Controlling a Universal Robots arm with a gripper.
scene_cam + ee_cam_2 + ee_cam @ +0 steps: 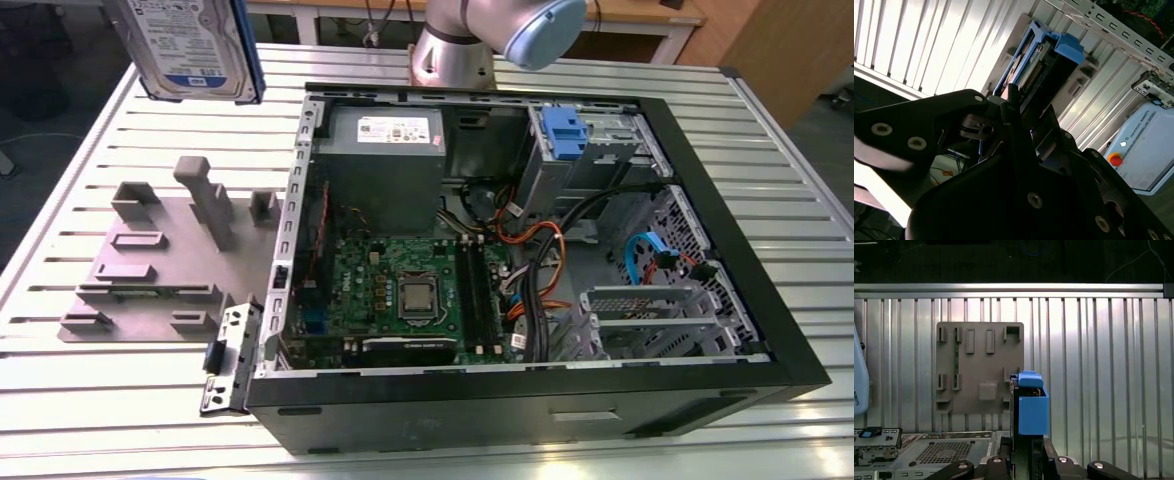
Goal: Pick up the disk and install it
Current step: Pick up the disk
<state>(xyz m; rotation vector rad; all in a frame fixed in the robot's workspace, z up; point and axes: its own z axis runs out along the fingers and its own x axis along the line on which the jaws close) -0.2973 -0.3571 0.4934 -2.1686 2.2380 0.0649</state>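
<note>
Gripper [1028,447] clamps the disk [1032,412] by one end, high above the counter [1104,370] so it clears the grey fixture [979,360].

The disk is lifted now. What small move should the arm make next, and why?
Probably shift toward the exterior view's right: the pincer holds the silver metal disk in a blue plastic carrier high above the slatted table, outside the open computer case, and the grey metal drive cage with a blue clip lies on that side.
</note>
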